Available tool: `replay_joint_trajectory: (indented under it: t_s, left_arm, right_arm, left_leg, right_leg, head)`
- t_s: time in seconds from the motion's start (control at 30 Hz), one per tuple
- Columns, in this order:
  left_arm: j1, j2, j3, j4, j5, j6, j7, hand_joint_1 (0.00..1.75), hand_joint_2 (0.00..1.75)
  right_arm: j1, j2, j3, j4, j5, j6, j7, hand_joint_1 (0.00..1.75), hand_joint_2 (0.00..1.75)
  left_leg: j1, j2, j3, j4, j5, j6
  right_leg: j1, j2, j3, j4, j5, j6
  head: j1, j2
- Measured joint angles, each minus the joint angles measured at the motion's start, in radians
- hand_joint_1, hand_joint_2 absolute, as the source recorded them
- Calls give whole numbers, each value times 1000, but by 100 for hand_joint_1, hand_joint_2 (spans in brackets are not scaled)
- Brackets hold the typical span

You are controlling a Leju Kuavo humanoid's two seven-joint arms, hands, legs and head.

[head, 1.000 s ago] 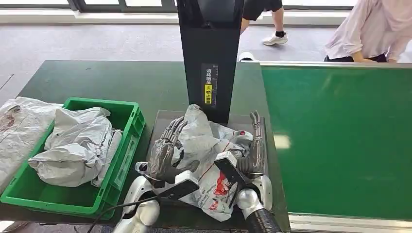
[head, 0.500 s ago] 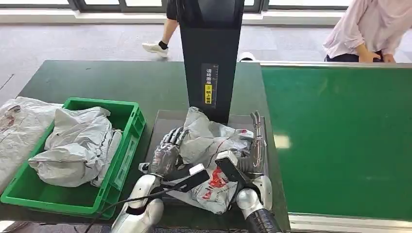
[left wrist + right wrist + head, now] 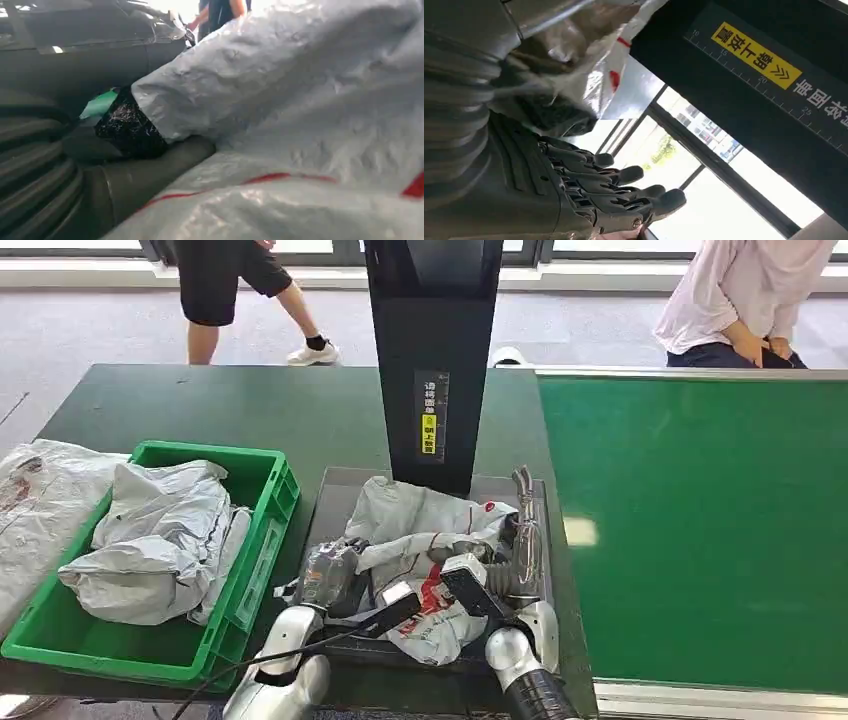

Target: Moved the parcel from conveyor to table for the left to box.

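Parcel (image 3: 425, 540), a crumpled grey poly bag with red print, lies on the dark tray (image 3: 330, 495) on the table (image 3: 250, 405), at the foot of the black scanner post (image 3: 432, 360). Its long axis runs from the far post side toward the robot, slightly slanted to the right. The left hand (image 3: 330, 575) presses against its left flank, fingers curled into the plastic, gripping it. The right hand (image 3: 522, 540) lies along the parcel's right side with fingers stretched out straight, holding nothing. A green crate (image 3: 262, 530) with more bags stands left of the tray.
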Motion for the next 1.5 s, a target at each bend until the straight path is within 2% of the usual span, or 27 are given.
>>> replay_joint_trajectory:
  t_s: [0.23, 0.37, 0.47, 0.57, 0.77, 1.0, 1.1, 1.5]
  left_arm:
    - [1, -1, 21, -5, -20, 34, 13, 175, 175]
    - [8, -6, 42, -45, -54, 197, 29, 175, 175]
    - [36, -24, 77, -172, -64, 242, -22, 175, 175]
    - [61, -47, 119, -322, -66, 247, -114, 175, 175]
    - [81, -50, 156, -454, -67, 249, -130, 175, 175]
    - [89, -50, 170, -503, -67, 249, -132, 175, 175]
    - [94, -53, 178, -554, -93, 249, -180, 175, 175]
    - [54, -48, 127, -862, -146, 249, -106, 175, 175]
  right_arm:
    - [0, 0, 0, 0, 0, 0, 0, 0, 175]
    - [0, 0, 0, 0, 1, 0, 1, 0, 175]
    - [0, 0, 0, 0, 1, 0, 2, 0, 175]
    - [0, 0, 0, 0, 0, 0, 2, 0, 175]
    - [0, 0, 0, 0, 0, 0, 2, 0, 175]
    - [0, 0, 0, 0, 0, 0, 2, 0, 175]
    - [0, 0, 0, 0, -3, 0, 0, 0, 175]
    - [4, 0, -2, -21, 26, 0, 9, 0, 175]
  left_leg:
    - [0, 0, 0, 0, 0, 0]
    - [0, 0, 0, 0, 0, 0]
    - [0, 0, -1, 0, 0, 0]
    - [0, 0, -1, 0, 0, 0]
    - [0, 0, -1, 0, 0, 0]
    - [0, 0, -1, 0, 0, -1]
    - [0, 0, -1, 0, 0, -1]
    - [0, 1, 0, 0, 0, -1]
  right_leg:
    - [0, 0, 0, 0, 0, 0]
    - [0, 0, 0, 0, 0, 0]
    - [0, 0, 0, 0, 0, 0]
    - [0, 0, 0, 0, 0, 0]
    - [0, 0, -1, 0, 0, 0]
    - [0, 0, 0, 0, 0, 0]
    - [0, 0, -1, 0, 0, 0]
    - [0, 1, -2, 0, 0, 0]
  head:
    - [0, 0]
    - [0, 0]
    - [0, 0]
    - [0, 0]
    - [0, 0]
    - [0, 0]
    - [0, 0]
    - [0, 0]
